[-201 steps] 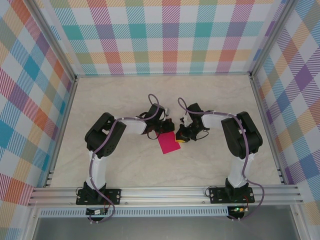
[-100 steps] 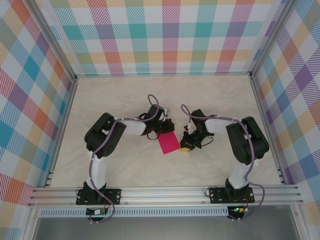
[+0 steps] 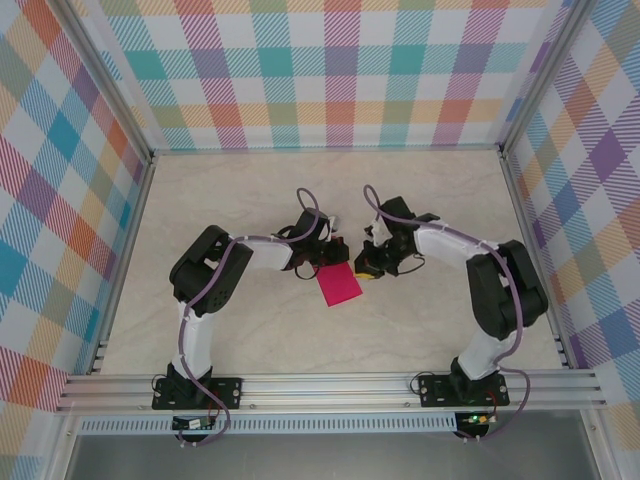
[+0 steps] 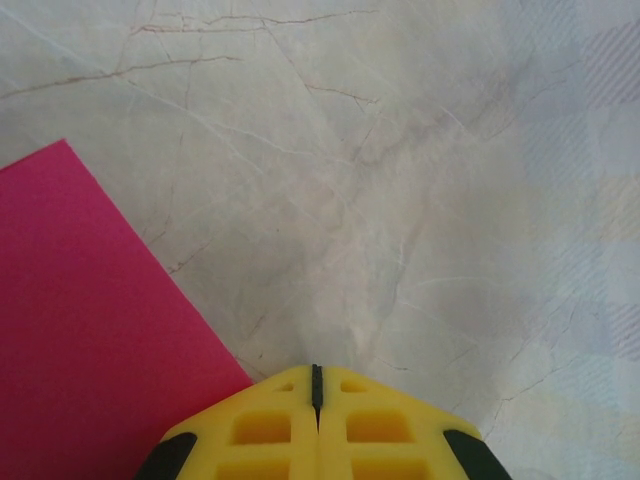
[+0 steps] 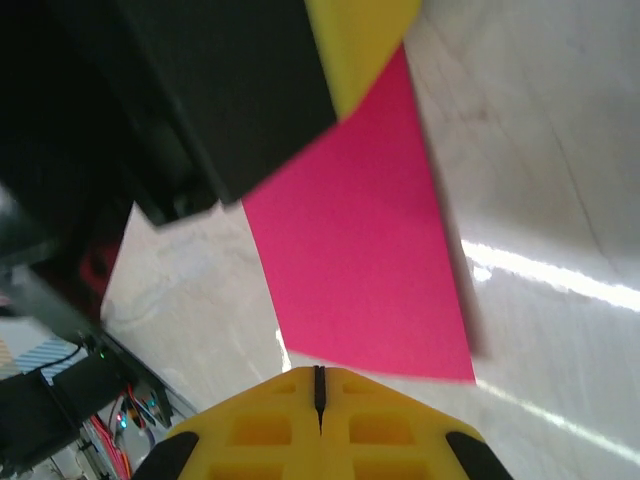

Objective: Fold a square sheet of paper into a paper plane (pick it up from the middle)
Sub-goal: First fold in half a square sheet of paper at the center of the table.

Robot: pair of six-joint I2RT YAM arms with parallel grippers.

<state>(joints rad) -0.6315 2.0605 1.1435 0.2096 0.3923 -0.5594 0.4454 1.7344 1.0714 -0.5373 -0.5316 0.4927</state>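
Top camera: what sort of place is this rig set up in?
Likely a lab test cell: plaid panels wall in a marble-look table, an aluminium rail holds both arm bases, and a pink paper sheet lies mid-table.

**Paper edges slipping out of sight**

From above, we lose the upper edge of the square sheet of paper (image 3: pixel 338 286) under the left claw (image 3: pixel 333 258), and its fingertips are too small to read. At the left wrist, the sheet runs off the left and bottom edges. At the right wrist, a dark, blurred housing (image 5: pixel 200 90) covers its far end, and the bottom edge cuts off the right claw (image 5: pixel 320 378).
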